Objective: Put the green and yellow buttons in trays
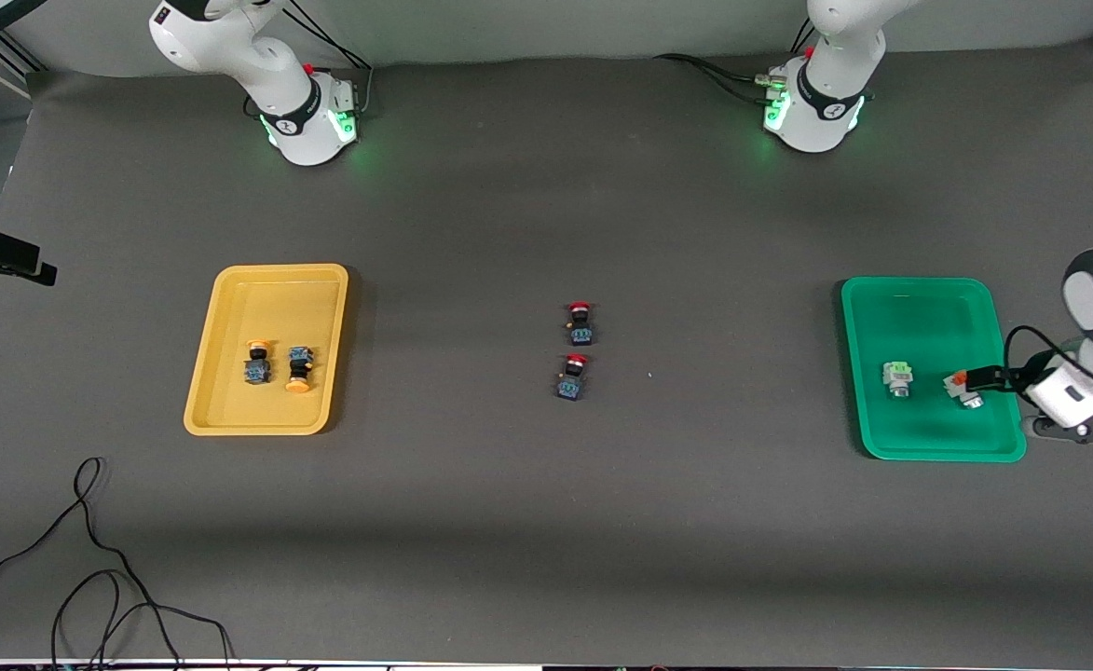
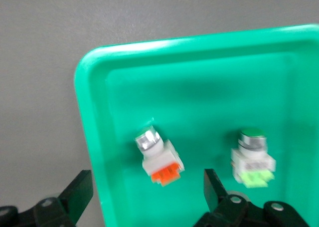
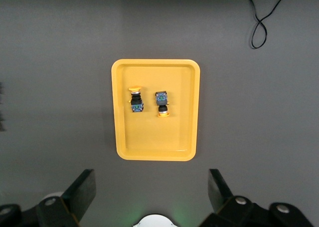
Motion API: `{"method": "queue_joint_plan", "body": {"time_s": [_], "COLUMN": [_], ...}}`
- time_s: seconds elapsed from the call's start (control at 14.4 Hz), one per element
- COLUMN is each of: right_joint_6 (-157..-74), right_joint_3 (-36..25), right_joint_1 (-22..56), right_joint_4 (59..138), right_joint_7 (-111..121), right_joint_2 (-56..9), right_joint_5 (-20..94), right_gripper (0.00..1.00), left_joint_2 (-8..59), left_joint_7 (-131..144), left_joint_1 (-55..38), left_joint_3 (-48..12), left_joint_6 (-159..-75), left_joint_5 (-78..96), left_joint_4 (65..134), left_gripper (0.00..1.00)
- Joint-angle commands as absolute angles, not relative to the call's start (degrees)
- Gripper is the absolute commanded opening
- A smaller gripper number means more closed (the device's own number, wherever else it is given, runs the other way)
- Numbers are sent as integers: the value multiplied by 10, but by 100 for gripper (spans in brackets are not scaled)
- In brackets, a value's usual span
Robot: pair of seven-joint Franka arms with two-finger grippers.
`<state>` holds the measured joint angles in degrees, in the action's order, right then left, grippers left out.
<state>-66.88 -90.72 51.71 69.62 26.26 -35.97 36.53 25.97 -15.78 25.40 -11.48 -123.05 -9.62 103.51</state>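
Buttons are already lying in both trays: the left end effector (image 2: 147,197), fingers spread wide and empty, is hovering directly over the orange-based silver-capped button (image 2: 158,157) in the shallow green plastic tray (image 2: 94,137), while the right end effector (image 3: 149,197), equally wide and empty, is waiting high over the yellow tray (image 3: 119,137)

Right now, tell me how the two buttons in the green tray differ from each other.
In the green tray, the button with the orange base lies tilted, while the button with the light green base sits square to the tray's rim. The orange-based one lies under the open left gripper; the green-based one lies off to one side of it. Both have white bodies with silver collars, and both rest on the tray floor, apart from each other.
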Motion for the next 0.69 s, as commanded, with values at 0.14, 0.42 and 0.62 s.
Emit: {"method": "queue_joint_plan", "body": {"time_s": [0.14,0.42,0.62], "right_joint_6": [-656,-657,-656], "right_joint_3": [-878,-877,-855], "right_joint_1": [524,525,506], "right_joint_4": [673,676,672], "right_joint_7": [214,214,218], "right_joint_2": [-359,-356,-352], "right_joint_5": [354,352,345], "right_gripper": [100,100,100], "left_joint_2": [147,79,65], "left_joint_7": [-123,-62,9], "left_joint_1": [235,235,235], "left_joint_3": [-159,-213,-276], "left_joint_6": [-1086,-1001,-943], "left_joint_5": [-88,-86,-86], "left_joint_4": [1006,982,941], "left_gripper": [99,99,99]}}
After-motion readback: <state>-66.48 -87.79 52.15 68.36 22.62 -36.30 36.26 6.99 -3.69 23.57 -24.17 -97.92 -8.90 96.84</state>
